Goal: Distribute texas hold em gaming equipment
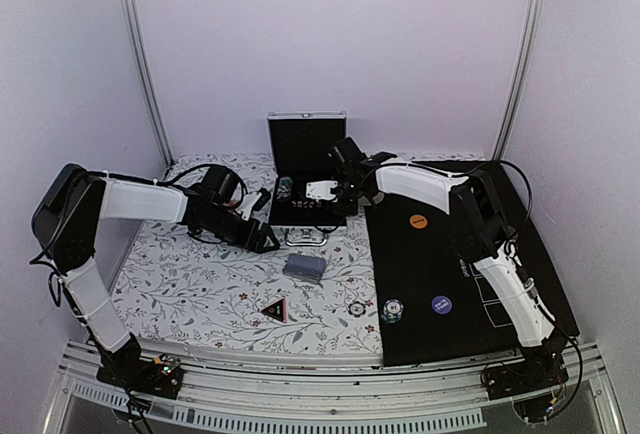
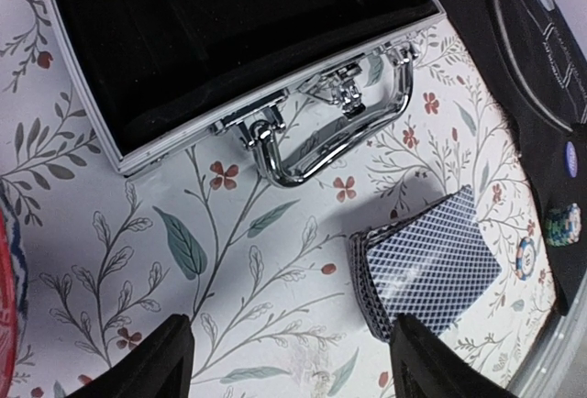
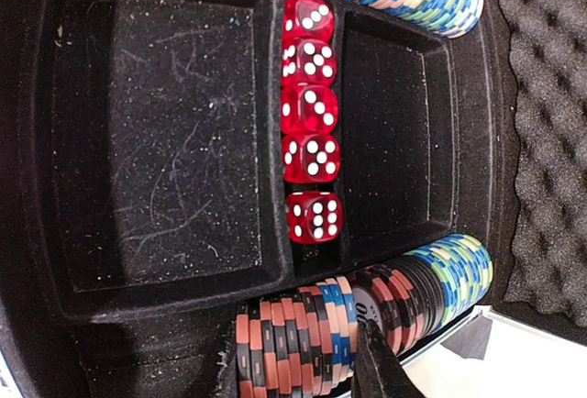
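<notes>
Row of chips (image 3: 367, 315) stands on edge along one side of the case (image 3: 165, 141). Five red dice (image 3: 310, 118) fill the middle slot. One finger (image 3: 374, 372) of my right gripper (image 1: 326, 197) rests against those chips. The other finger is hidden, so I cannot tell the grip. Card deck (image 2: 431, 260) lies on the floral cloth (image 2: 183, 233), near the case handle (image 2: 321, 132). My left gripper (image 2: 295, 361) hovers above the cloth beside the deck, jaws wide, holding nothing.

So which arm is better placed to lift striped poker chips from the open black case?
Right: the right gripper is at the striped chip row inside the black case; the left gripper hovers open over floral cloth.
</notes>
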`<state>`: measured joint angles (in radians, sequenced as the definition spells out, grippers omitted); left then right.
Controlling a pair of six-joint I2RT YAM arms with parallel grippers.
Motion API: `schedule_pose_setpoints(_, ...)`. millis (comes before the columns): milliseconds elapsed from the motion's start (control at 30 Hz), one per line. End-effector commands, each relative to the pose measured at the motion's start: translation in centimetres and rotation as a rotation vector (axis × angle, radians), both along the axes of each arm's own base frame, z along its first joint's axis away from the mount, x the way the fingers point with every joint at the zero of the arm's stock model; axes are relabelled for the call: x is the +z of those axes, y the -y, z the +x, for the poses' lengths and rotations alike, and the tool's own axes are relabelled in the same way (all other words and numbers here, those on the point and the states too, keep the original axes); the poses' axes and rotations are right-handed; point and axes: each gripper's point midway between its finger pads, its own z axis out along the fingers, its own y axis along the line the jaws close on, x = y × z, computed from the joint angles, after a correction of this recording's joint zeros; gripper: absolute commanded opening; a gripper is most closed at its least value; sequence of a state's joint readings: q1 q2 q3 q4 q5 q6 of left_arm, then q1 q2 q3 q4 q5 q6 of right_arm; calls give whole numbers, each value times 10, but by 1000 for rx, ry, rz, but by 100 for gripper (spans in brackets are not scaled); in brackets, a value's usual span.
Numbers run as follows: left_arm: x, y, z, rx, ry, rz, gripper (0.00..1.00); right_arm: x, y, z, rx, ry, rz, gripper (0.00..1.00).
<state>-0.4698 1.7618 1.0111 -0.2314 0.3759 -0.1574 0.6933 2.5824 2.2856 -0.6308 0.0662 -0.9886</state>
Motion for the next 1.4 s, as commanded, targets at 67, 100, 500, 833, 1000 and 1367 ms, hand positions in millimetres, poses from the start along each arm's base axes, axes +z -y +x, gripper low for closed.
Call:
schedule_pose_setpoints(67, 7, -3, 7, 3, 16, 7, 75, -21, 8, -26, 18, -76, -95, 2)
schedule_pose_setpoints(100, 8, -4, 7, 4, 16, 8, 75, -13, 4, -26, 22, -61, -83, 1)
schedule_pose_setpoints(500, 33, -3, 8, 8, 68, -21, 75, 147, -34, -35, 5, 25, 323, 1)
schedule_pose_setpoints(833, 72, -2, 3, -2, 151, -82, 74, 240, -7, -91, -75, -217, 597, 1)
schedule_pose_setpoints(1000, 71, -3, -2, 0, 152, -83, 74, 244, 49, -122, -257, -482, 730, 1)
schedule_pose_setpoints(1367, 80, 19, -13, -52, 177, -107, 73, 152, 168, -110, -712, -828, 895, 1)
